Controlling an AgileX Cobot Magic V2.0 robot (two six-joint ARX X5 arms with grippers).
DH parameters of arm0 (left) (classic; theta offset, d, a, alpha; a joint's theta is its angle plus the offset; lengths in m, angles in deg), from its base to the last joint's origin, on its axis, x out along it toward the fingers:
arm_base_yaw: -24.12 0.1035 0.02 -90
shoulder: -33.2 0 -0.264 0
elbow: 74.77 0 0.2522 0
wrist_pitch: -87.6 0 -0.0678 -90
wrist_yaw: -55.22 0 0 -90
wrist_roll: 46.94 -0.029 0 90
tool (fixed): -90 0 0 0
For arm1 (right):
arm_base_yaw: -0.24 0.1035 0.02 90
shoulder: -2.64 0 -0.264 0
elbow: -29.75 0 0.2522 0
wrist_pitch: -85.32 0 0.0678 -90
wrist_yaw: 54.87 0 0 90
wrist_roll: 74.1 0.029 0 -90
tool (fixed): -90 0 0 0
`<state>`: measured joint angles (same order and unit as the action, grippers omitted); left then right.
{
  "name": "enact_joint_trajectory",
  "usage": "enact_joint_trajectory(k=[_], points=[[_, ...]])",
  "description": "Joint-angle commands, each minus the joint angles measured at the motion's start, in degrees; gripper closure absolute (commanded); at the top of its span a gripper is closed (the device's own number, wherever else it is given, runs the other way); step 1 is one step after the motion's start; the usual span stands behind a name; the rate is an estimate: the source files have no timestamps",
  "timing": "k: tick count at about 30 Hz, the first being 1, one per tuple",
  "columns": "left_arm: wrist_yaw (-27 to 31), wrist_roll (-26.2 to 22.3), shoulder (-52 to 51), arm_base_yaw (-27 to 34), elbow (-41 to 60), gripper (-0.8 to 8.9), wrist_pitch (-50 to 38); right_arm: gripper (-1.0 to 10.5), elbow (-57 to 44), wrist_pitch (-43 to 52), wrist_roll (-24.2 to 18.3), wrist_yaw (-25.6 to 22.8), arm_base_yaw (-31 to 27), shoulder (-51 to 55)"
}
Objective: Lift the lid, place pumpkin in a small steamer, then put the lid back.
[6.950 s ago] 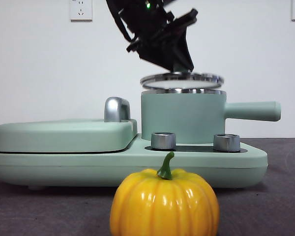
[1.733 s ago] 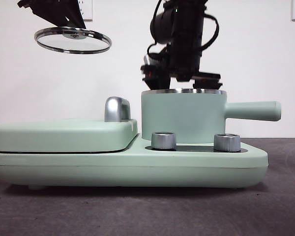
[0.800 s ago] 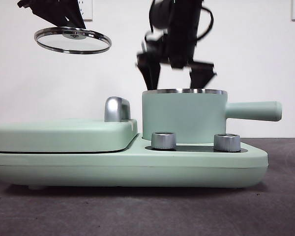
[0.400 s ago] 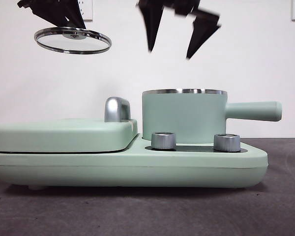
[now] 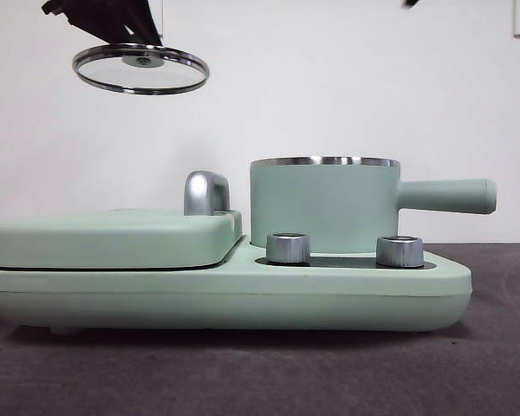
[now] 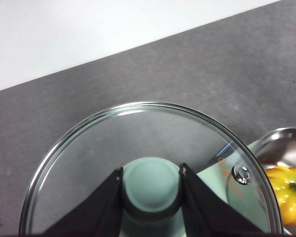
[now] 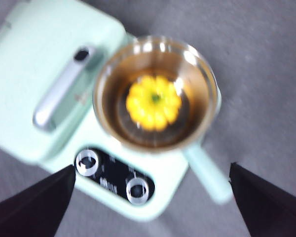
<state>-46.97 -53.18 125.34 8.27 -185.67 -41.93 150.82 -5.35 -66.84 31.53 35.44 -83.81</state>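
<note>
My left gripper (image 6: 151,185) is shut on the mint-green knob of the glass lid (image 6: 89,158), holding it high in the air; in the front view the lid (image 5: 141,68) hangs at the upper left under the dark gripper (image 5: 113,17). The small steamer (image 5: 323,204) stands uncovered on the appliance base. Inside the steamer (image 7: 155,91) lies the yellow pumpkin (image 7: 153,101), also visible past the lid's edge as the pumpkin (image 6: 287,190). My right gripper (image 7: 153,197) is open and empty, high above the steamer, showing only as a black tip (image 5: 410,3) at the front view's top.
The wide mint-green appliance base (image 5: 225,290) carries two silver knobs (image 5: 288,248) and a flat rectangular cover (image 5: 113,236) with a chrome handle (image 5: 205,192). The steamer's long handle (image 5: 446,195) sticks out to the right. Dark grey table surface surrounds the base.
The right gripper let go of the pumpkin in the steamer, opened and rose almost out of the front view. The held lid has shifted slightly right.
</note>
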Motion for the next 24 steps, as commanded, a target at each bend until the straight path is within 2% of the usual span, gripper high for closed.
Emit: enact_joint_trajectory(k=[1,3,7,17,24], points=[[-0.55,1.38,-0.39,-1.66,-1.44,7.99,-1.60,4.6,-5.29,-4.59,-0.26,-0.48,2.08,5.66],[-0.55,1.33,-0.37,-3.02,-1.36,7.99,-1.60,4.6,-9.75,-3.30,0.28,-0.52,3.34,10.19],[-0.55,1.33,-0.28,-6.32,-1.36,7.99,-1.68,4.6,-20.15,5.79,4.57,-0.33,6.03,20.85],[-0.55,-0.46,-0.02,-14.86,-1.36,7.99,-2.27,4.6,-42.27,24.33,8.61,-0.55,10.34,43.67],[-0.55,-0.81,2.73,-19.52,-1.36,7.99,-3.74,4.6,-50.25,25.66,9.97,-0.98,10.43,54.05]])
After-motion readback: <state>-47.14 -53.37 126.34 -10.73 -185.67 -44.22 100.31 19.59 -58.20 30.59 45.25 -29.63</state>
